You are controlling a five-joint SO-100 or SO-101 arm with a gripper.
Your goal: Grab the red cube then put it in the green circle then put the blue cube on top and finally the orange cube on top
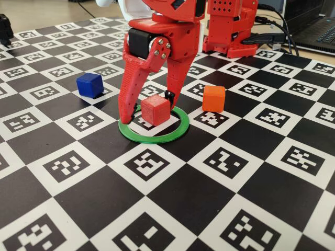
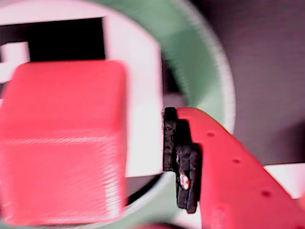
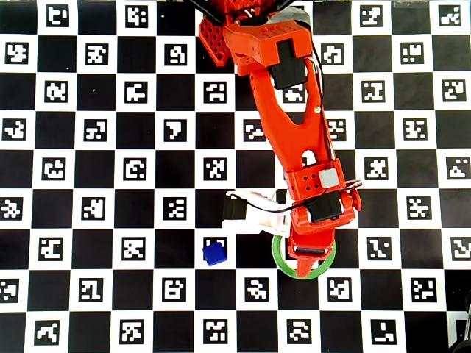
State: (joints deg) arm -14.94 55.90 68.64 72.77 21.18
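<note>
The red cube (image 1: 155, 110) sits inside the green circle (image 1: 175, 133) on the checkered board. My red gripper (image 1: 147, 106) reaches down over it, one finger on each side, and it is open. In the wrist view the red cube (image 2: 62, 143) fills the left side. A strip of white board shows between it and the black pad of one finger (image 2: 181, 157), and the other finger is out of frame. The blue cube (image 1: 89, 84) lies to the left of the ring and the orange cube (image 1: 213, 98) to its right. The arm hides the red and orange cubes in the overhead view.
The board is covered with black and white marker squares (image 1: 157, 162). The arm's red base (image 1: 230, 31) stands at the back, with cables and a dark laptop (image 1: 309, 26) behind it on the right. In the overhead view the blue cube (image 3: 215, 253) lies left of the ring (image 3: 280, 261).
</note>
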